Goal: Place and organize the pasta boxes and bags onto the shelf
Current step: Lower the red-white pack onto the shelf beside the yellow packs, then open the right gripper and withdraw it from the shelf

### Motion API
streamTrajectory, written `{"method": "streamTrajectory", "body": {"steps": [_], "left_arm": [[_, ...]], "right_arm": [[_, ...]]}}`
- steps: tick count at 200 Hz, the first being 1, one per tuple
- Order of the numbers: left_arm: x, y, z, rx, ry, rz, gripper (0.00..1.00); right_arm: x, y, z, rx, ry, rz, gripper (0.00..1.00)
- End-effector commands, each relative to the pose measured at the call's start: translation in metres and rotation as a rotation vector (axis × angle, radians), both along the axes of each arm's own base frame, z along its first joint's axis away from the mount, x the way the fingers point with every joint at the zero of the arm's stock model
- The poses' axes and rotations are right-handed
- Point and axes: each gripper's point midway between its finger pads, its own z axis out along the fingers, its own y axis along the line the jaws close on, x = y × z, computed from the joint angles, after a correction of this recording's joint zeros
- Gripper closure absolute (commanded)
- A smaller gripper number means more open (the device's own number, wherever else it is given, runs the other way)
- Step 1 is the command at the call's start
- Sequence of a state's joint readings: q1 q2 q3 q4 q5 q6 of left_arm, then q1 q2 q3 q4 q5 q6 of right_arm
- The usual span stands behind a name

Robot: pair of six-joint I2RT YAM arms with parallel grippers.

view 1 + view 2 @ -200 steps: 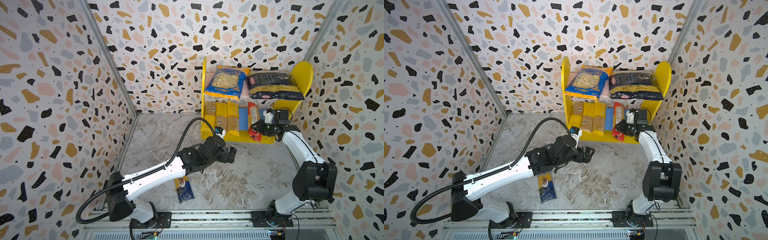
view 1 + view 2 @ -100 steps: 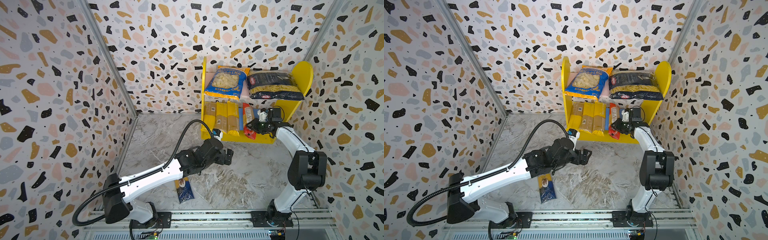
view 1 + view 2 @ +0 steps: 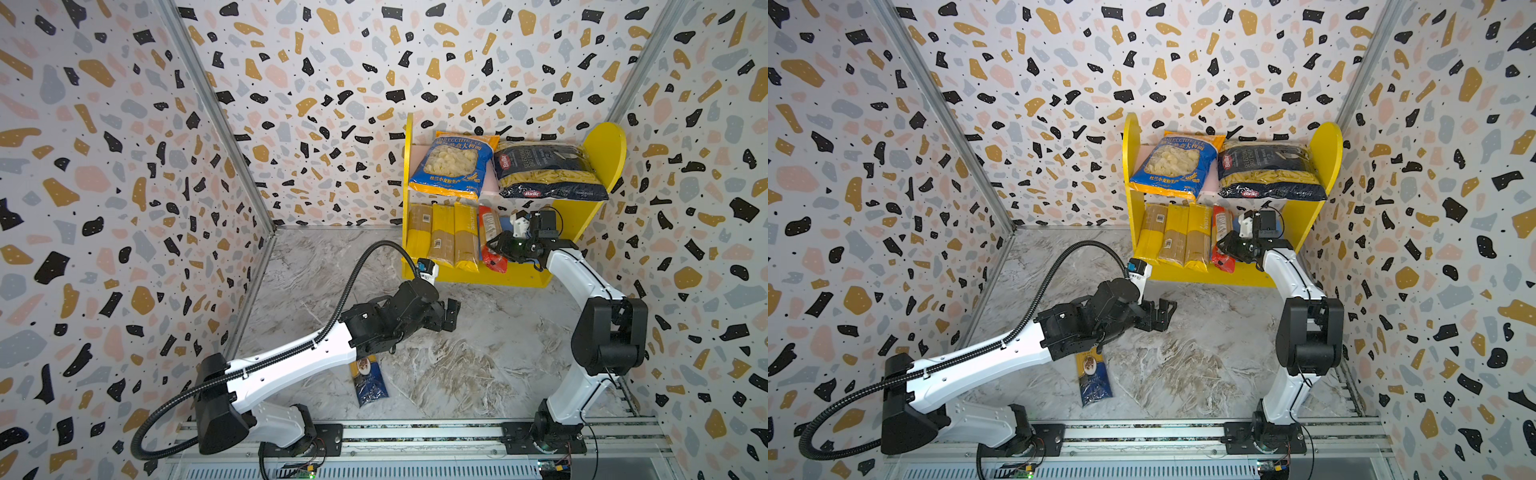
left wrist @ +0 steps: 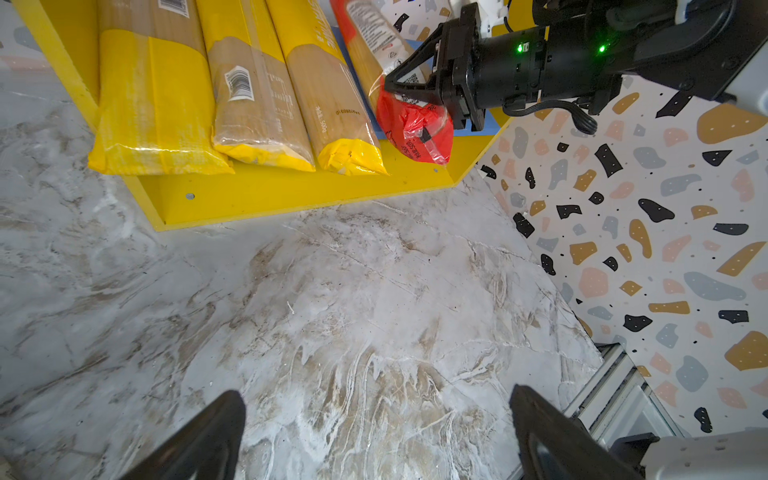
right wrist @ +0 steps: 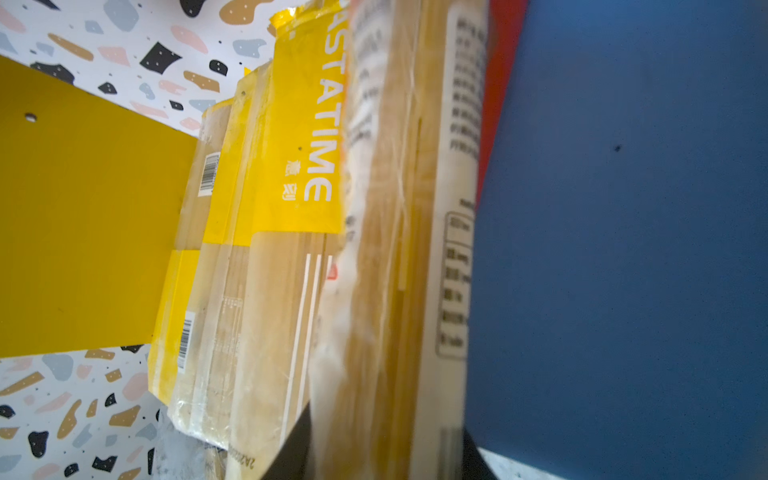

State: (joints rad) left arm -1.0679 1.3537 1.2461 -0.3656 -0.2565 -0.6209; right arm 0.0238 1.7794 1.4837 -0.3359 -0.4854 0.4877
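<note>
Right gripper (image 4: pixel 395 85) is placed around the red spaghetti pack (image 4: pixel 415 133); clamping cannot be told. Left gripper (image 4: pixel 376 432) is spread wide.

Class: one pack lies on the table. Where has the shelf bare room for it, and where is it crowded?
Free: blue lower board between the slim red pack and the right yellow side, where the right gripper is. Crowded: upper board, two bags; lower left, three yellow packs.

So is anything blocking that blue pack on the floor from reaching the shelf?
Yes. On the shelf, the right gripper occupies the bare part of the lower board, at the red pack. The left arm also overhangs the far end of the blue pack.
</note>
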Motion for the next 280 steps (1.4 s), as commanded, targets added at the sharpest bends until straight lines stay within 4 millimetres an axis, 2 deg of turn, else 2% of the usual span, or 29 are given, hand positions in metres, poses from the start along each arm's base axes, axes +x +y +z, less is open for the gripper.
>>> {"method": "streamTrajectory", "body": {"steps": [1, 53, 70, 129, 168, 192, 211, 235, 245, 280], "left_arm": [[0.002, 0.006, 0.002, 0.007, -0.027, 0.011, 0.01], [0.002, 0.009, 0.005, 0.004, -0.029, 0.016, 0.0], [0.001, 0.01, 0.004, 0.003, -0.028, 0.02, 0.0], [-0.006, 0.032, -0.002, 0.003, -0.017, 0.059, 0.0], [-0.016, 0.068, -0.022, 0.025, 0.005, 0.126, 0.0], [-0.027, 0.092, -0.034, 0.002, 0.024, 0.158, 0.0], [-0.036, 0.114, -0.039, -0.032, 0.028, 0.199, 0.0], [-0.043, 0.143, -0.042, -0.057, 0.026, 0.262, 0.0], [-0.046, 0.153, -0.044, -0.052, 0.031, 0.284, 0.0], [-0.058, 0.176, -0.053, -0.091, 0.085, 0.333, 0.0]], "right_arm": [[0.015, 0.002, 0.064, -0.003, -0.196, 0.018, 0.61], [0.009, 0.001, 0.068, -0.011, -0.196, 0.013, 0.42], [0.004, -0.001, 0.073, -0.022, -0.204, 0.01, 0.41], [-0.034, -0.009, 0.081, -0.073, -0.21, -0.017, 0.34], [-0.077, -0.009, 0.07, -0.075, -0.194, -0.017, 0.32], [-0.109, -0.007, 0.072, -0.079, -0.199, -0.014, 0.29], [-0.135, 0.004, 0.076, -0.104, -0.204, 0.004, 0.27], [-0.175, 0.033, 0.08, -0.103, -0.24, 0.066, 0.24], [-0.191, 0.038, 0.08, -0.102, -0.252, 0.077, 0.21], [-0.242, 0.055, 0.073, -0.026, -0.278, 0.133, 0.15]]}}
